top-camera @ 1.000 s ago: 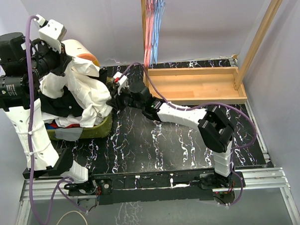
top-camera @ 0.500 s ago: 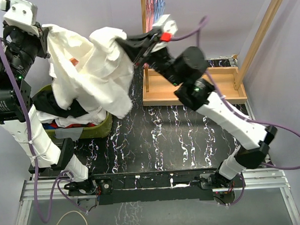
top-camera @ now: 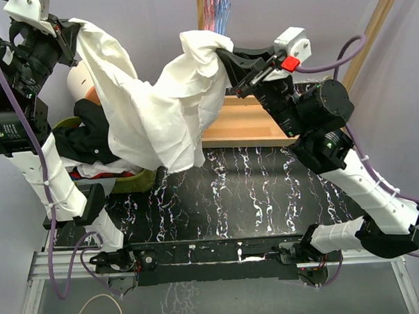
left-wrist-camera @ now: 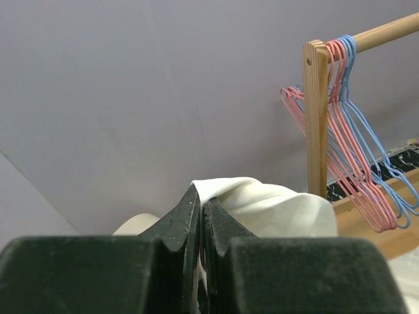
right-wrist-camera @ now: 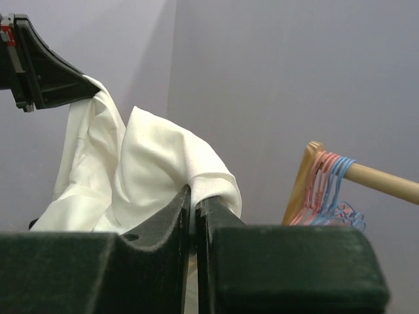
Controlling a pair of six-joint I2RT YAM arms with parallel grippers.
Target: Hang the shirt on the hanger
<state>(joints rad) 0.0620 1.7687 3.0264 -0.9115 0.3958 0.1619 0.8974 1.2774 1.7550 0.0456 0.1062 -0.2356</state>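
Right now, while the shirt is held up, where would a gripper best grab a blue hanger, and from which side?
Probably the sloping wire just below the hook of the outermost blue hanger. It hangs from the rod with the pink hangers packed between it and the post, so come from the open side, away from the post, jaws closing across the thin wire.

The left arm [top-camera: 54, 181] and right arm [top-camera: 367, 185] pair white link shells with black cylindrical joints, each trailing a purple cable [top-camera: 331, 68]. The white camera block [top-camera: 292, 40] at one o'clock overhead bears a red patch [top-camera: 287, 63]. Left gripper [left-wrist-camera: 200, 195] and right gripper [right-wrist-camera: 194, 193] are matte black wedges.
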